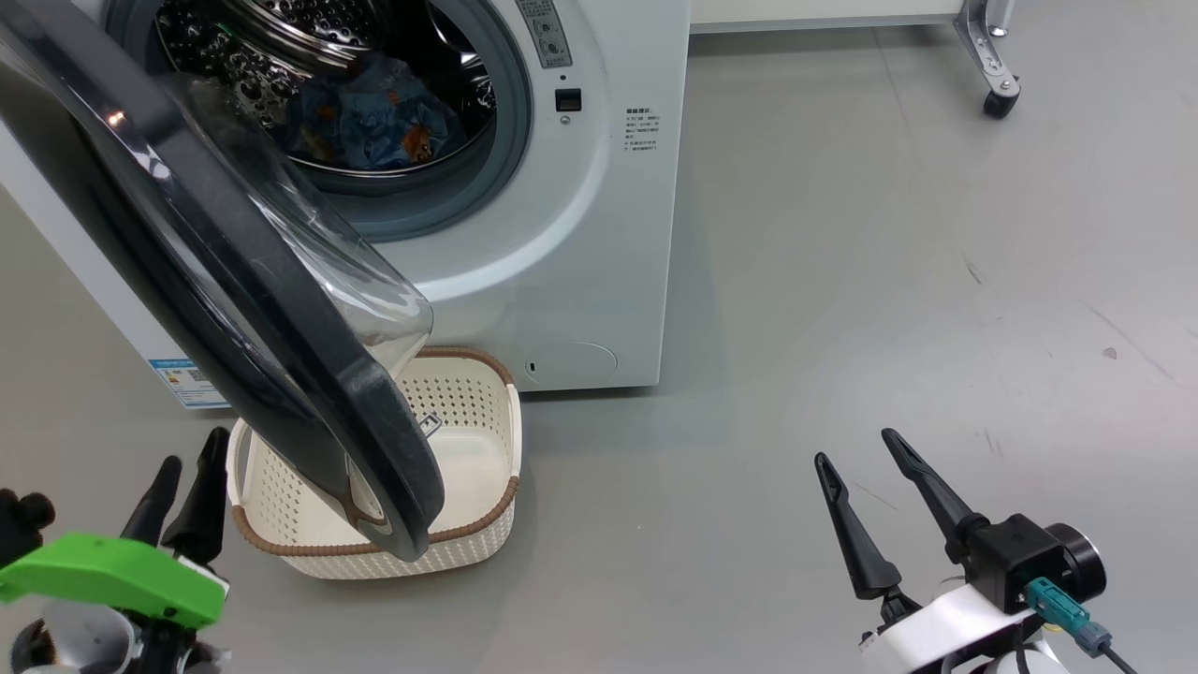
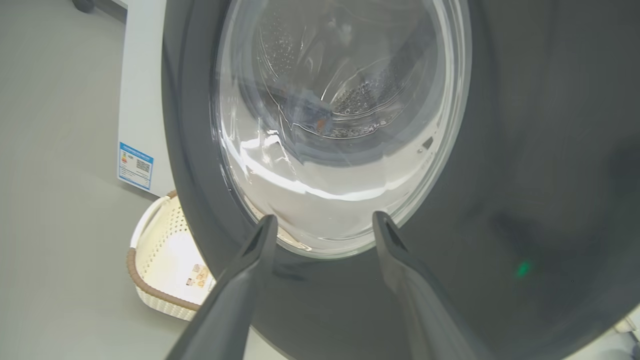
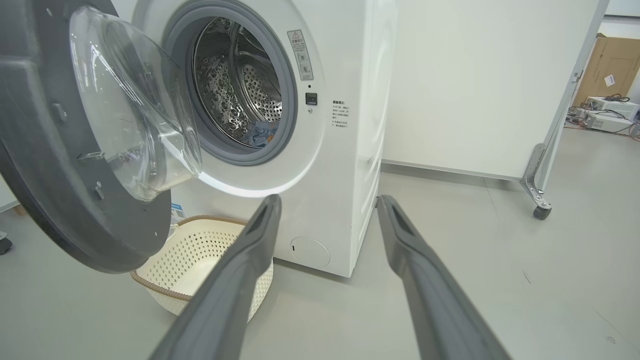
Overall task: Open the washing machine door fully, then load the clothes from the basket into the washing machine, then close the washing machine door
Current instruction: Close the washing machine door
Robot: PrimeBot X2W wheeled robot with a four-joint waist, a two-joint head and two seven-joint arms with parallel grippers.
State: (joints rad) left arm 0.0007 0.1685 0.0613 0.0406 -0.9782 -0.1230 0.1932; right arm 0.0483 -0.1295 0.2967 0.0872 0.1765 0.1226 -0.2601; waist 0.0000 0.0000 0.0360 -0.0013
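Head view, floor: a smooth, matt, pale grey floor (image 1: 842,281) with a few dark scuffs carried everything
Room: the right wrist view showed a flat white partition panel (image 3: 475,75) behind the machine, standing on a metal leg with a caster (image 3: 541,212); a brown cardboard box (image 3: 607,62) sat beyond it
Washing machine: a white, glossy, box-shaped front-loader (image 1: 580,234) stood on the floor with a blue label (image 1: 187,379) low on its front
Washing machine door: the round door (image 1: 225,281) had a wide glossy black rim and a clear bulging glass bowl; it stood open on the robot's left, its lower edge over the basket
Drum: shiny perforated steel (image 1: 281,37), ringed by a grey rubber gasket (image 1: 505,140)
Clothes: crumpled light blue fabric with orange-brown prints (image 1: 374,122) lay at the bottom of the drum
Basket: a rounded rectangle of cream-white perforated plastic with a brown woven-look rim (image 1: 440,557) sat on the floor just in front of the machine; a sticker (image 2: 197,275) lay inside
Left end effector: two long dark tapered fingers (image 1: 195,447) were spread apart with nothing held, close to the door's outer black rim; contact could not be told
Right end effector: its fingers (image 1: 854,446) were wide apart and empty, above bare floor well to the right of the machine
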